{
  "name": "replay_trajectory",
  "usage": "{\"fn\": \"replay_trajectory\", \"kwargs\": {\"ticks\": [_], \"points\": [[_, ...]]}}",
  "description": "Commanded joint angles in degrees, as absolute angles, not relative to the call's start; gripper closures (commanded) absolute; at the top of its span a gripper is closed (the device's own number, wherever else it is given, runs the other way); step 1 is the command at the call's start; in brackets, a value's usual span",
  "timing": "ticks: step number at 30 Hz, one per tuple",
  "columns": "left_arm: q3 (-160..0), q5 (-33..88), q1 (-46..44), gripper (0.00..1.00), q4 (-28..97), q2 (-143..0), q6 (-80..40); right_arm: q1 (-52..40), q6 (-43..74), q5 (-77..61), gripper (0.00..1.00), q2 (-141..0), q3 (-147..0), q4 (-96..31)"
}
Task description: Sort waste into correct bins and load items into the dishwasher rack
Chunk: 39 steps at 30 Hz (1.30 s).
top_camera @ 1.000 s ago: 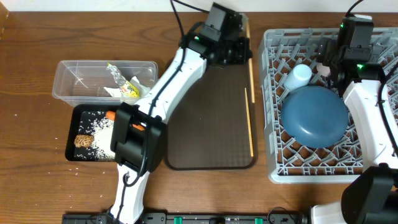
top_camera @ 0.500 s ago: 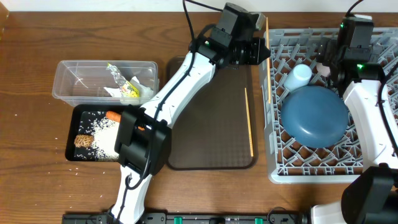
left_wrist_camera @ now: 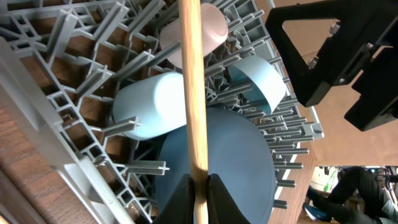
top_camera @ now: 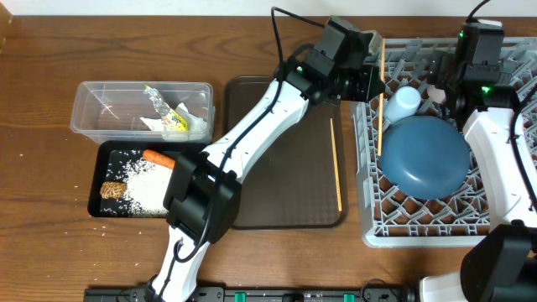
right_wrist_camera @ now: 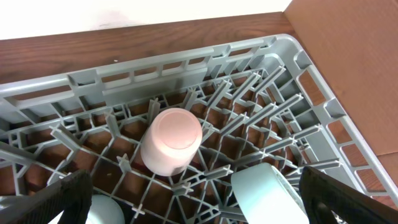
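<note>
Left hand (top_camera: 375, 82): closed on one wooden chopstick (left_wrist_camera: 191, 93), gripped partway along its length. In the wrist view the shaft runs straight out from between the fingers (left_wrist_camera: 180, 202). In the overhead view the held chopstick is over the left edge of the dishwasher rack (top_camera: 369, 226), just beside the light blue cup (top_camera: 403, 103) and the dark blue plate (top_camera: 424, 157). Whether it touches the rack cannot be told.

Second chopstick (top_camera: 336, 164): lies flat on the brown serving tray (top_camera: 285, 193), near its right edge, well apart from the left hand.

Right hand (right_wrist_camera: 194, 180): spread wide, holding nothing, positioned above the far part of the rack. The pinkish-white cup (right_wrist_camera: 171, 140) stands base up among the pegs below it, with the light blue cup near this cup.

Bins, on the desk (top_camera: 50, 67) at the left:
- The clear tub (top_camera: 84, 117) holds the silver-yellow wrapper (top_camera: 164, 107) and white paper (top_camera: 155, 124)
- The black tray (top_camera: 96, 180) holds the carrot (top_camera: 158, 158), rice (top_camera: 138, 180) and brown lump (top_camera: 112, 190)
</note>
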<state>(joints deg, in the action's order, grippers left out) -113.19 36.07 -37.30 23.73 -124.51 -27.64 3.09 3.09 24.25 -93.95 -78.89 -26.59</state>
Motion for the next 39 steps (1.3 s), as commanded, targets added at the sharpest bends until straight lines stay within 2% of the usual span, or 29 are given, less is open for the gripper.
{"fn": "replay_trajectory", "kwargs": {"ticks": [1, 15, 19, 24, 27, 31, 33, 39], "points": [[-114.61, 36.80, -37.50, 0.94, 23.66, -126.48, -27.53, 3.18, 4.23, 25.04, 0.01, -93.65, -79.05, -26.63], [-114.61, 36.32, -38.13, 0.94, 23.38, -130.34, -27.49, 3.18, 4.23, 25.04, 0.01, -93.65, -79.05, -26.63], [-114.50, 31.62, -38.13, 0.94, 23.44, -131.28, -27.51, 3.18, 4.23, 25.04, 0.01, -93.65, -79.05, -26.63], [-114.50, 31.70, -38.24, 0.94, 23.44, -131.83, -27.53, 3.18, 4.23, 25.04, 0.01, -93.65, -79.05, -26.65], [-114.50, 32.18, -38.39, 0.87, 23.40, -131.83, -27.53, 3.18, 4.23, 25.04, 0.01, -93.65, -79.05, -26.63], [-114.50, 32.18, -38.44, 0.85, 23.42, -131.83, -27.53, 3.18, 4.23, 25.04, 0.01, -93.65, -79.05, -26.65], [-114.50, 32.18, -38.44, 0.76, 23.42, -131.83, -27.53, 3.18, 4.23, 25.04, 0.01, -93.65, -79.05, -26.63], [-114.52, 32.18, -37.58, 0.75, 23.40, -130.21, -27.51, 3.18, 4.23, 25.04, 0.01, -93.65, -79.05, -26.63]]}}
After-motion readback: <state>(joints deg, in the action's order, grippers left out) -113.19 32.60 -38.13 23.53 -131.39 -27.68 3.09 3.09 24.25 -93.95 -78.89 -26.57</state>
